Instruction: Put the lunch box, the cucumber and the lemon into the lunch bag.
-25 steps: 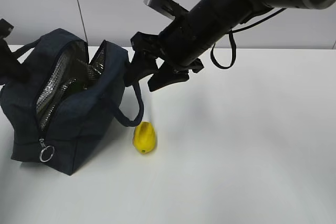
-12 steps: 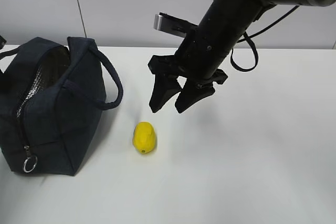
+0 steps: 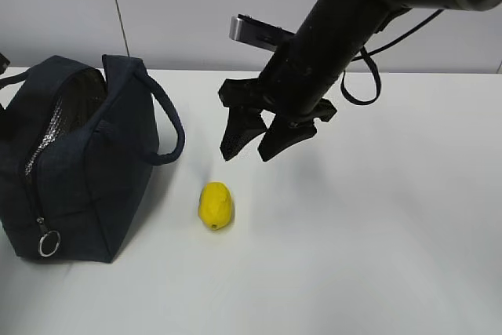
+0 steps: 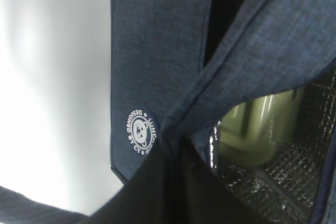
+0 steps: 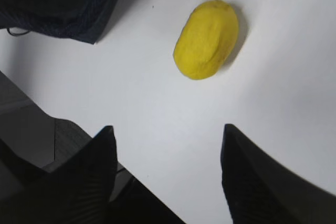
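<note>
Right gripper point(image 3: 252, 140) hangs in the air above the white table point(image 3: 376, 225), its two dark fingers point(image 5: 89, 171) spread well apart with nothing between them. It sits up and to the right of the lemon point(image 3: 215, 205), clear of it. From the right wrist view the lemon point(image 5: 206, 39) lies on the table ahead of the open fingers, with a corner of the lunch bag point(image 5: 63, 1) at the upper left.

Left gripper is not in sight in any view; only a dark shape fills the bottom of the left wrist view, and I read it as closed, though what, if anything, it has hold of cannot be told.

Lunch bag point(image 3: 86, 162) stands on the left of the table, just beside the lemon but not touching it. Its zipper is open along the top, showing silver lining, and a metal ring pull point(image 3: 49, 243) hangs at the near end. One loop handle point(image 3: 169, 119) arches over the side facing the lemon. The left wrist view looks down the bag's side at a round white logo point(image 4: 140, 131), and inside the opening the pale green lunch box point(image 4: 257, 127) rests against the silver lining. The cucumber cannot be made out.
</note>
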Action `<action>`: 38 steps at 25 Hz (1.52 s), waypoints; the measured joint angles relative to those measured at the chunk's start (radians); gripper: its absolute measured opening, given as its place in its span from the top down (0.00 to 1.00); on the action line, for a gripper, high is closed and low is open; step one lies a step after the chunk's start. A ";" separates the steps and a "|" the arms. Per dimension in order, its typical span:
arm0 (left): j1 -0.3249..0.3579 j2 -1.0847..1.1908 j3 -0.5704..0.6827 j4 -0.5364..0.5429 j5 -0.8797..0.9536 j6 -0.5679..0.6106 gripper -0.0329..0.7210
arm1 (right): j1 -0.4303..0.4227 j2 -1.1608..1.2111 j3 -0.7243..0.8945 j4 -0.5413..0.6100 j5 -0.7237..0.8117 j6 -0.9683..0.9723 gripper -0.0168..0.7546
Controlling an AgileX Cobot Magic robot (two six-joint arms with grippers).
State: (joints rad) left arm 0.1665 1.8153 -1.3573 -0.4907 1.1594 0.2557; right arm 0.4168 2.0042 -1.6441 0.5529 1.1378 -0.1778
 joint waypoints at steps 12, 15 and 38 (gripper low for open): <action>0.000 0.000 0.000 0.001 0.000 0.000 0.96 | 0.096 0.057 0.000 -0.250 -0.153 0.257 0.37; 0.000 0.000 0.000 0.001 -0.002 0.000 0.96 | 0.110 0.093 0.000 -0.248 -0.162 0.273 0.37; 0.000 0.000 0.000 0.008 -0.005 0.000 0.96 | 0.162 0.203 -0.028 -0.220 -0.316 0.322 0.37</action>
State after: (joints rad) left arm 0.1665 1.8153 -1.3573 -0.4824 1.1549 0.2557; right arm 0.5793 2.2076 -1.6719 0.3326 0.8222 0.1445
